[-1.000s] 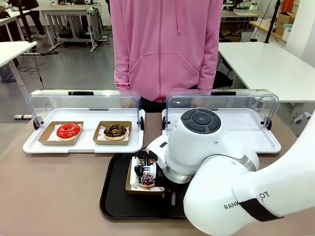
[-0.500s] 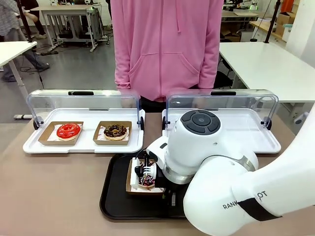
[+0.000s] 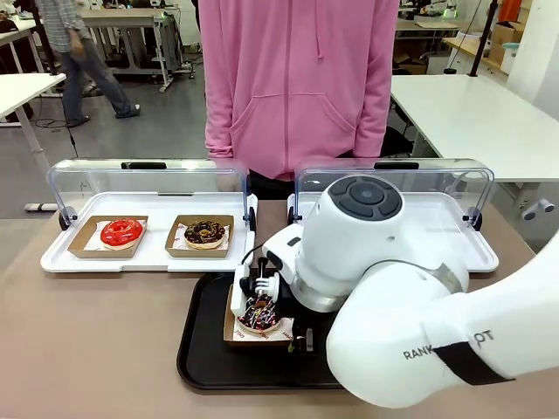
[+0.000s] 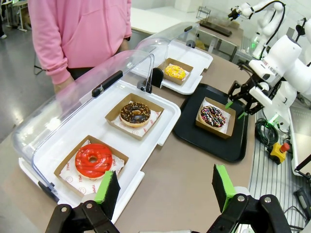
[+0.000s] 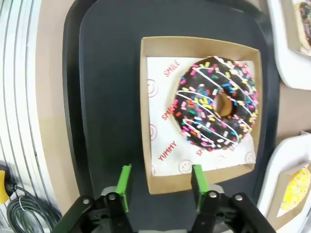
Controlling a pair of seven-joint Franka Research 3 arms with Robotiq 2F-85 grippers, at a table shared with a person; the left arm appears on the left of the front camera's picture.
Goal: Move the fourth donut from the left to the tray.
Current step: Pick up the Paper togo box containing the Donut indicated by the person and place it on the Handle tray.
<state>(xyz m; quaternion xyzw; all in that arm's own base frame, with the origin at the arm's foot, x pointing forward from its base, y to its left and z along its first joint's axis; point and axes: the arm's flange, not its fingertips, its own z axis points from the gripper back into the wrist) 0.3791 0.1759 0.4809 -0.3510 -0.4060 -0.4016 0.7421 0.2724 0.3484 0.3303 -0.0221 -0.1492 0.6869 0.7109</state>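
The fourth donut (image 3: 259, 312), chocolate with white stripes and coloured sprinkles, lies in its brown cardboard holder (image 5: 160, 48) on the black tray (image 3: 205, 358). My right gripper (image 3: 260, 286) hovers just above the holder's near side, open and holding nothing. In the right wrist view the gripper (image 5: 162, 187) has its green pads apart, with the holder's near corner below them. The left wrist view has the donut (image 4: 213, 116) on the tray (image 4: 194, 138) with the right gripper (image 4: 241, 97) beside it. My left gripper (image 4: 165, 189) stays open over the table, far from the tray.
Two white trays with raised clear lids stand behind the black tray. The left one (image 3: 61, 262) holds a red donut (image 3: 121, 232) and a crumb-topped chocolate donut (image 3: 206, 232); the right one holds a yellow donut (image 4: 175, 72). A person in a pink hoodie (image 3: 297, 87) stands at the far side.
My right gripper has opened, let go of the holder and lifted slightly away. The donut now shows more fully on the tray.
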